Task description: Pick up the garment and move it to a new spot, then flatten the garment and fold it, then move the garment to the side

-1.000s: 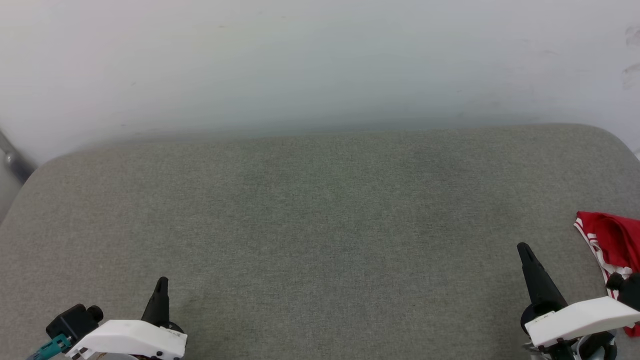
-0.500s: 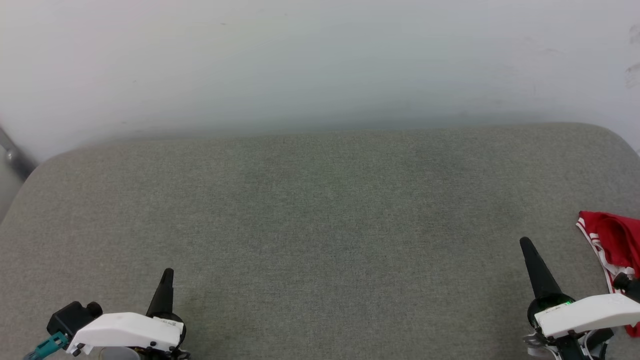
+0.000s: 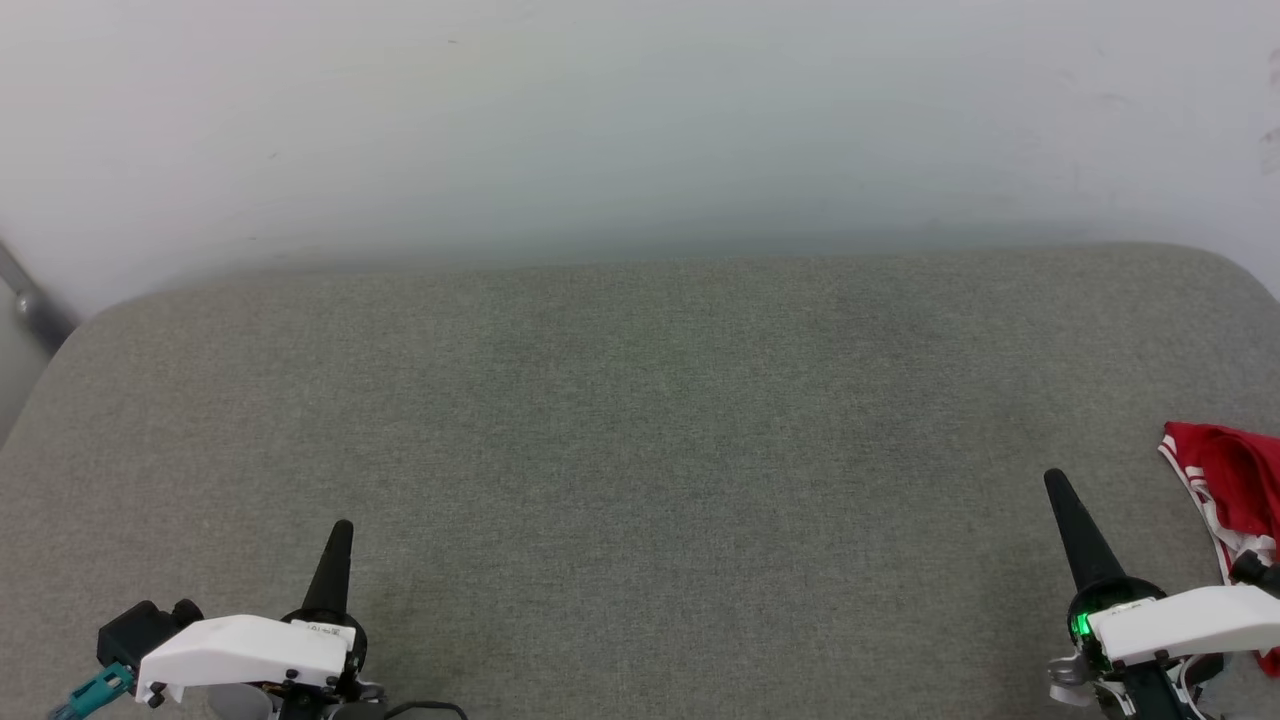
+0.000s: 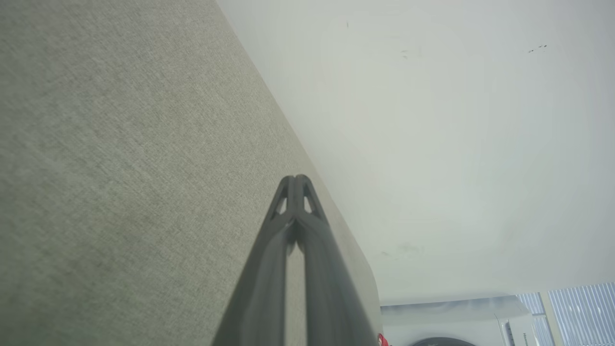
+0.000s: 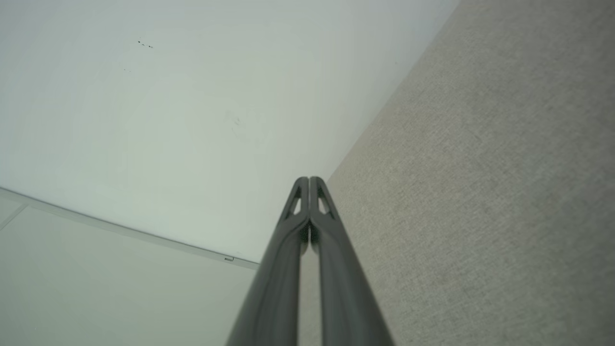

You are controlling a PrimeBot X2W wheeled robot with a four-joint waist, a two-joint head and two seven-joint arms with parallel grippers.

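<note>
Grey woven padding [image 3: 640, 420] below a pale wall [image 3: 640, 120] is occupied at its near right edge by the red garment with red-white striped trim [image 3: 1228, 475], partly cut off from view, so that neither awaiting pickup nor already set aside can be ruled out, while the left gripper [image 3: 341, 528] and the right gripper [image 3: 1053, 480] are closed on nothing.
</note>
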